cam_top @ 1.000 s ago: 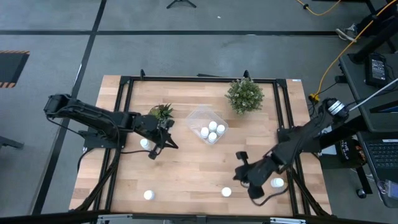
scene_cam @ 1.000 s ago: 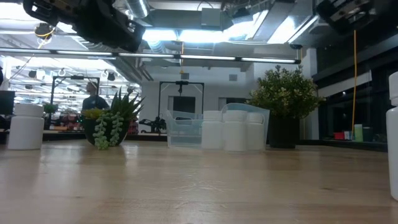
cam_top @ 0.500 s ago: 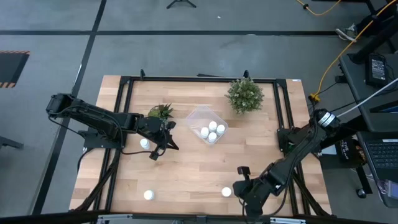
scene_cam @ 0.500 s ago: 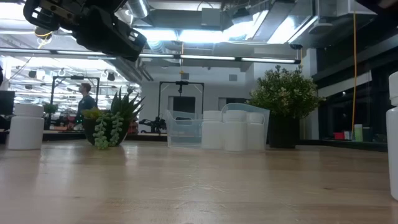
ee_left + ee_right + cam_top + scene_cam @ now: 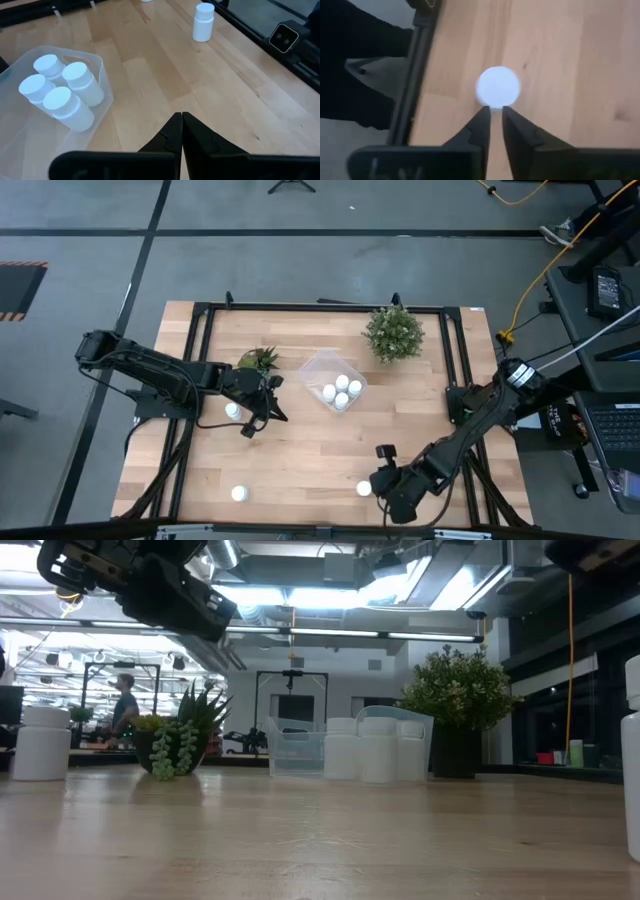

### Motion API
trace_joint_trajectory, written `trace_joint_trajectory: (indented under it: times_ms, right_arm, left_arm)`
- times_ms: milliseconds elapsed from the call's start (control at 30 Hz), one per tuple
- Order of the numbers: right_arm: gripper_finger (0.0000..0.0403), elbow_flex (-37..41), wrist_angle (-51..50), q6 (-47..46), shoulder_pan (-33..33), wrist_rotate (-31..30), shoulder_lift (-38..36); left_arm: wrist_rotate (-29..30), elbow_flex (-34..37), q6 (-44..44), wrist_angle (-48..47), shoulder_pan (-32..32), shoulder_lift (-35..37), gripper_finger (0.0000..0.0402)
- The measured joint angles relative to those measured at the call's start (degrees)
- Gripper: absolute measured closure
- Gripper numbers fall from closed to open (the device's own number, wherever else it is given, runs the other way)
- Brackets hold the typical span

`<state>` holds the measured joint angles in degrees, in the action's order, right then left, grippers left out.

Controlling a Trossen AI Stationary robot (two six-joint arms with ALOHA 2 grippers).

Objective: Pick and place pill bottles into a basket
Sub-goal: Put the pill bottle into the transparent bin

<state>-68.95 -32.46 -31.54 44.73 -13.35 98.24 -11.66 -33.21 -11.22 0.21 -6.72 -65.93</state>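
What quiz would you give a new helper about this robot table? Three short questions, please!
1. How many pill bottles stand in the basket?
2. True or false: the left gripper is holding a bottle.
3. Which plant is nearer the left gripper: A) the bushy plant or B) the spiky plant?
Key: 1. four; 2. false, its fingers are shut on nothing; 3. B.

My counter (image 5: 300,450): basket (image 5: 318,370) at centre-back holding four pill bottles (image 5: 342,382); bushy plant (image 5: 393,332) right of it, small plant (image 5: 259,360) left; loose bottles (image 5: 239,493) near the front edge.
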Motion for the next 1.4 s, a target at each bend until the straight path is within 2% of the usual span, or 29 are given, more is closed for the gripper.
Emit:
trace_joint_trajectory:
  times_ms: [200,467,767,967,1400]
  right_arm:
    - [0.0294,0.0,-0.2,3.5,0.0,-4.5,0.0]
    - [0.0227,0.2,0.1,-0.3,0.5,-5.1,0.0]
    - [0.0167,7.3,11.8,-1.2,1.7,-5.0,0.0]
    - [0.0150,7.9,12.9,-1.1,1.2,-5.1,0.0]
    - [0.0148,7.9,16.7,0.2,0.4,-5.1,2.1]
  left_arm:
    - [0.1,0.0,0.0,0.0,0.0,0.0,0.0399]
    - [0.1,0.0,0.0,0.0,0.0,0.0,0.0400]
    - [0.1,0.0,0.0,0.0,0.0,0.0,0.0400]
    - [0.1,0.0,0.2,0.0,0.0,0.0,0.0400]
    - [0.0,0.0,0.2,-0.1,0.0,0.0,0.0398]
